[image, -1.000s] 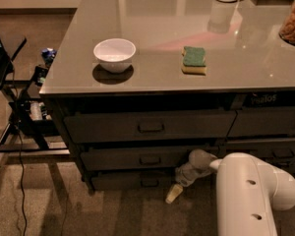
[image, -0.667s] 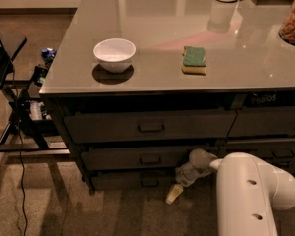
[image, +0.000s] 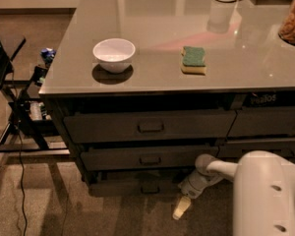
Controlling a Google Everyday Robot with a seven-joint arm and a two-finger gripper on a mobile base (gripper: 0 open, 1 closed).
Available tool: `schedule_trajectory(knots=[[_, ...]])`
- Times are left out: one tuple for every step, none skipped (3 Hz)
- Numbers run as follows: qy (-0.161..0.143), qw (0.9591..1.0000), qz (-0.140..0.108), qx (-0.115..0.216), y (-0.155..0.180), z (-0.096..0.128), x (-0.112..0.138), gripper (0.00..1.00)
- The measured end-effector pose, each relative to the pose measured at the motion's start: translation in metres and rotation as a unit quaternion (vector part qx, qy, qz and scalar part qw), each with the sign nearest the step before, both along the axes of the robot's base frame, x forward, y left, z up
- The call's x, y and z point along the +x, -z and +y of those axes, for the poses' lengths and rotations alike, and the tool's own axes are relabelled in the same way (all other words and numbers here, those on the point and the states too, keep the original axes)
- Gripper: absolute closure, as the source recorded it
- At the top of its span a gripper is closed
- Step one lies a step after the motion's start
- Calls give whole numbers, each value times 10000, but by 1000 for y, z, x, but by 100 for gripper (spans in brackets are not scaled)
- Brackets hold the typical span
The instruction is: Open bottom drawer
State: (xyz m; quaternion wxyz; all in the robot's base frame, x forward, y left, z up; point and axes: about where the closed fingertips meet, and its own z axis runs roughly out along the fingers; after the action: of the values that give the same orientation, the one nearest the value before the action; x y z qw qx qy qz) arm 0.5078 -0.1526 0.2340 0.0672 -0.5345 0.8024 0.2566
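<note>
The bottom drawer (image: 137, 186) is the lowest of three wide dark grey fronts in the left stack, with a small rectangular centre handle (image: 150, 187). Its front stands slightly out from the fronts above. My gripper (image: 182, 208) is low over the floor, just right of and in front of the drawer's right end, with its pale yellowish tip pointing down and left. It is beside the drawer front and right of the handle. My white arm (image: 265, 191) fills the lower right corner.
Two taller drawer fronts (image: 150, 127) sit above, and a narrower drawer stack (image: 265, 122) is to the right. The grey tabletop (image: 152, 77) holds a white bowl (image: 114, 54), a green sponge (image: 193, 59) and containers at the back right. A stand with cables (image: 24, 117) is at left.
My gripper and arm have shifted a little down and to the right. The bottom drawer front looks slightly further out than before.
</note>
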Motion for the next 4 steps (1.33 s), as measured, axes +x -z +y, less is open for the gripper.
schedule_trajectory(knots=[[-63,9997,238,55,-24,-12,-41,0],[-87,9996,279,57,-25,-12,-47,0],[-16,9999,108,86,-14,-5,-27,0],[60,9999,-55,89,2,3,-4,0]])
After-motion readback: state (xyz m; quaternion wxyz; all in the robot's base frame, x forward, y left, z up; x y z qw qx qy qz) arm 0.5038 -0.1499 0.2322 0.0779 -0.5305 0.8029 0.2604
